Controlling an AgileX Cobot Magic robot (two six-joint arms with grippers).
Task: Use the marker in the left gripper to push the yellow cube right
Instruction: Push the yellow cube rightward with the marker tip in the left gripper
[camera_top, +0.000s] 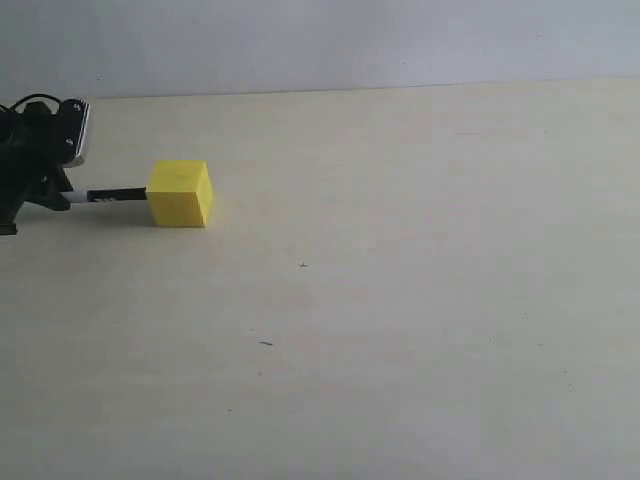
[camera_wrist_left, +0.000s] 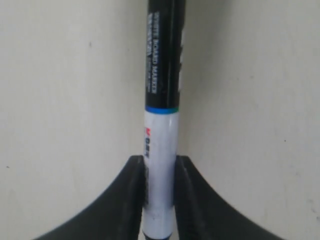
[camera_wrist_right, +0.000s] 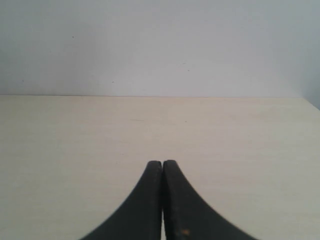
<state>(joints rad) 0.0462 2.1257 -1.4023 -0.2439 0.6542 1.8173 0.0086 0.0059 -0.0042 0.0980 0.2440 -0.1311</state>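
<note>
1. A pale cream table (camera_top: 400, 320) fills most of the exterior view, with a plain grey-white wall (camera_top: 350, 40) behind it.
2. The cube (camera_top: 180, 194) is bright yellow. It sits flat on the table in the left part of the view, toward the back edge, well apart from the table's middle and right side.
3. The left gripper (camera_top: 62, 197) is black and reaches in from the left edge of the view. A dark cable loops above it, and a light-edged part shows on the wrist.
4. This gripper grasps the marker (camera_top: 112, 195), which lies nearly level, low over the table, and points right. Its white end is at the gripper and its black half is toward the cube.
5. The marker's black end meets the cube's left face about halfway up. No gap shows between them.
6. In the left wrist view, two black fingers (camera_wrist_left: 131, 185) clamp the white barrel from both sides. A thin blue ring marks where white turns to black, and the black half carries small white lettering.
7. In the right wrist view, the right gripper (camera_wrist_right: 162, 165) is clenched. Its two black fingers press together with nothing between them, over the table and facing the wall.
8. Two tiny dark specks (camera_top: 302, 265) mark the table in front of the cube, well apart from it.
</note>
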